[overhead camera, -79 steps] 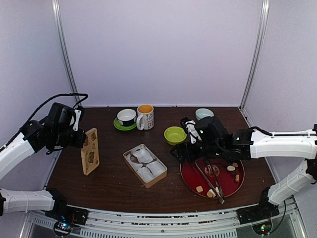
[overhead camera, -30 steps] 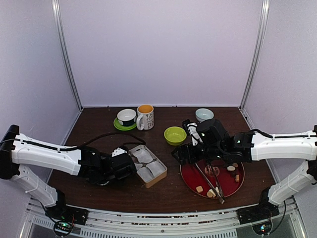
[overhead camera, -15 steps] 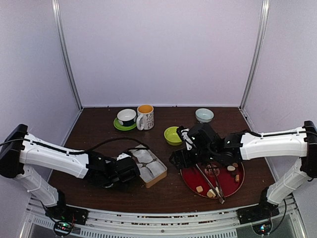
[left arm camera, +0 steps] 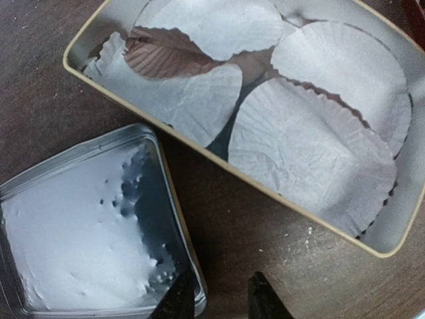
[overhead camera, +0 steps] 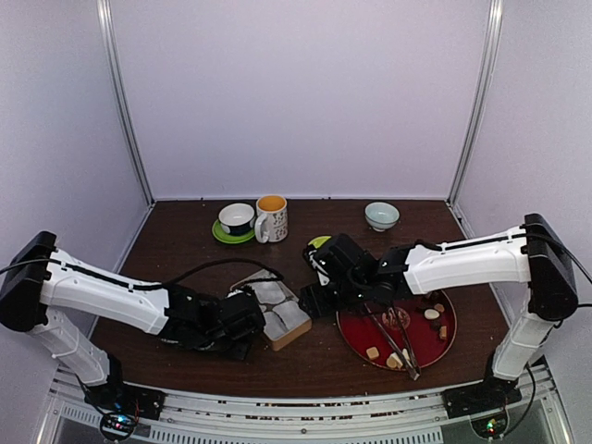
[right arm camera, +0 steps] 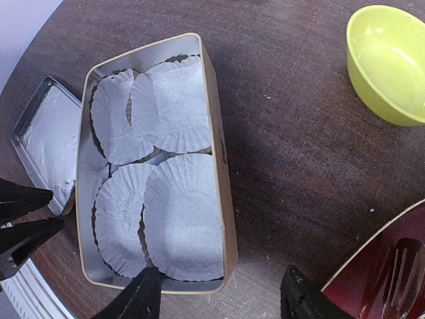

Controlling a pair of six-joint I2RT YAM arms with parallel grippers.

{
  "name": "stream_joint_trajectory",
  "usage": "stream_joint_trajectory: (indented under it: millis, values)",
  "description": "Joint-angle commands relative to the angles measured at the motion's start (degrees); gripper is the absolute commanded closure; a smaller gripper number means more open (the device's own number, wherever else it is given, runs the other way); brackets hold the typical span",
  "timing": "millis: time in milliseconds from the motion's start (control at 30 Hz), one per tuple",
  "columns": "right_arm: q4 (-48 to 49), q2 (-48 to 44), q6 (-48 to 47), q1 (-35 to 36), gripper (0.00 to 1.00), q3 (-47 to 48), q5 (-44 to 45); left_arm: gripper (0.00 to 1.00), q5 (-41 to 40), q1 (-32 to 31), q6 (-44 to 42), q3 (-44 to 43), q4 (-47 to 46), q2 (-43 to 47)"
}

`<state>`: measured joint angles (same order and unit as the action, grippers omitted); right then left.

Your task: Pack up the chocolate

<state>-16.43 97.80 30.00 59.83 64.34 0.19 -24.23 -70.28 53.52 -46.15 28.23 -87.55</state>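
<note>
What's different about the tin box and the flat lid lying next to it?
The tin box has tall walls; the lid is shallow. The tin box holds white paper cups; the lid holds nothing. The tin box has a golden rim; the lid's rim is silvery grey. Both are shiny metal rectangles with rounded corners, lying on the brown table.

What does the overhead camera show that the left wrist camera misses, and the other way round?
Only the overhead view shows the chocolate and tongs on the red tray, the mug and the pale bowl. Only the left wrist view shows the tin lid lying flat beside the box. Both show the open box lined with white paper cups, no chocolate in it.
</note>
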Motion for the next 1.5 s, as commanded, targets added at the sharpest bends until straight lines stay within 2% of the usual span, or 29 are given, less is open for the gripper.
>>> stream_joint_trajectory:
  millis: [0,267,500,600,800,900,1133,1333,1467]
  values:
    - [-2.2,3.1,0.1,1.0,0.42,3.6,2.5,0.7,0.3,0.9,0.4,2.2,-3.5,6.5]
    - [-5.7,9.4,2.9,1.3,0.61,9.4,7.1,0.7,7.8,10.3,-0.6,10.5,-11.8,15.5]
    - [-5.6,13.2,4.2,1.5,0.69,12.0,7.5,0.68,10.3,15.1,-3.0,12.3,-12.3,19.7]
    - [-5.6,14.4,4.2,1.4,0.7,12.6,7.4,0.68,14.1,18.4,-3.0,15.2,-14.7,20.7]
    - [-7.4,14.6,6.3,1.4,0.89,13.2,9.7,0.67,15.5,22.2,-3.5,16.1,-15.3,21.4]
    - [-6.8,11.9,8.8,1.5,0.99,10.5,11.2,0.67,16.3,23.3,-4.2,15.4,-15.9,20.7]
    - [-2.6,3.9,14.9,2.6,1.0,1.4,12.4,0.67,16.0,23.6,-7.3,9.9,-14.1,16.0]
    - [-9.5,1.9,19.3,4.7,1.0,0.2,19.3,0.66,18.5,23.6,-9.5,6.6,-15.1,13.0]
    - [-9.8,2.4,20.2,5.3,0.91,-0.5,18.8,0.65,21.4,23.5,-11.5,4.5,-16.0,10.1]
